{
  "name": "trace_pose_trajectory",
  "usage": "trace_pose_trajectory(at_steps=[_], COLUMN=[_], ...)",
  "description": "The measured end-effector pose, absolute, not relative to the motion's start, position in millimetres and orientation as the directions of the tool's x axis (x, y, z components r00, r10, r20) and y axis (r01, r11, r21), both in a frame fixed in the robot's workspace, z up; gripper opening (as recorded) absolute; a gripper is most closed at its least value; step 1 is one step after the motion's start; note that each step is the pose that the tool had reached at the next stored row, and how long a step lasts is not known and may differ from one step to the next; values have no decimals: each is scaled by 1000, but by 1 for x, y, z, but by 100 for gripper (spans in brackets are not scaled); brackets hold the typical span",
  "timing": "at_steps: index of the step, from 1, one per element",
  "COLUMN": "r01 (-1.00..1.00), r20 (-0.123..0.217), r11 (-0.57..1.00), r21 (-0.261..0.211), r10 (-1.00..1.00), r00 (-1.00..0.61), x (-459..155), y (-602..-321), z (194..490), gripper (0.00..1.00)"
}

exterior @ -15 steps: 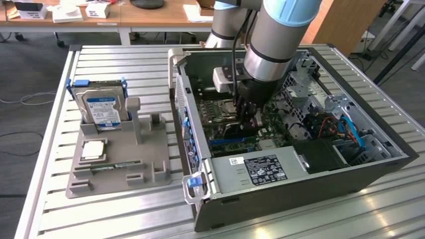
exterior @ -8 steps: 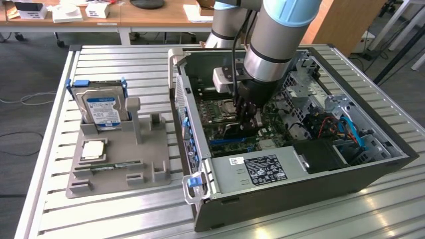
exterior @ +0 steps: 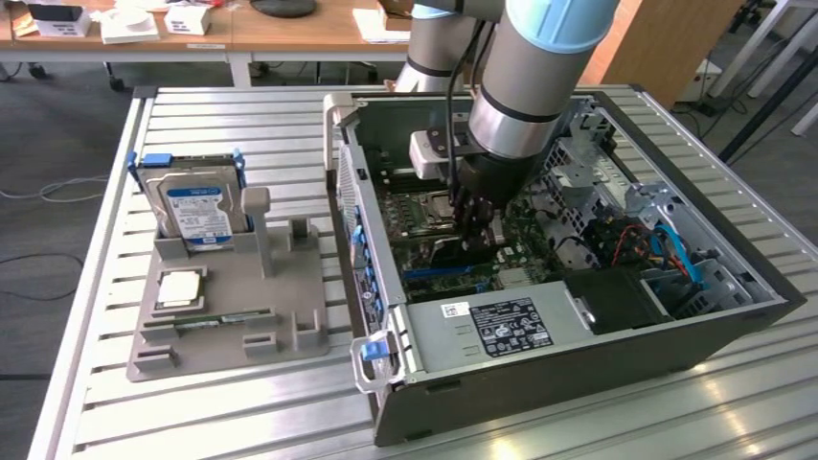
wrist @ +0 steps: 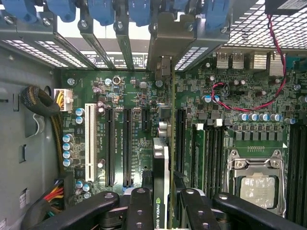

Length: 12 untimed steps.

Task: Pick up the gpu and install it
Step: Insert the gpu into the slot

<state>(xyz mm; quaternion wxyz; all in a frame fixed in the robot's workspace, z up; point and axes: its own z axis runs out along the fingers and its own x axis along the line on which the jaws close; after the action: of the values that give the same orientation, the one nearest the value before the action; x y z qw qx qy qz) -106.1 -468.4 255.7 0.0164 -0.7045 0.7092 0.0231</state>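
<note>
Slatted metal counter (exterior: 217,134) carries an open computer case (exterior: 511,407); the arm (exterior: 537,67) reaches down into it; the jaws are closed on the gpu (wrist: 162,167), gripping it by both faces so it stands on edge over the motherboard (wrist: 124,143), its long edge running along a slot, its metal end bracket (wrist: 163,43) up at the rear openings; whether it is seated I cannot tell. My worry: with any tilt or offset the connector edge would ride the slot's lip and strain the board; the bracket could snag the rear frame; memory sticks (wrist: 199,153) stand just beside.
</note>
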Motion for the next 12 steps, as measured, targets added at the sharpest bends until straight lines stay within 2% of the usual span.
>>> trace_pose_trajectory(at_steps=[12], r01=[-1000], r20=[-56], r11=[6], r21=[10], r10=[-998], r00=[-7], x=[-107], y=[-468], z=[255], gripper=[27])
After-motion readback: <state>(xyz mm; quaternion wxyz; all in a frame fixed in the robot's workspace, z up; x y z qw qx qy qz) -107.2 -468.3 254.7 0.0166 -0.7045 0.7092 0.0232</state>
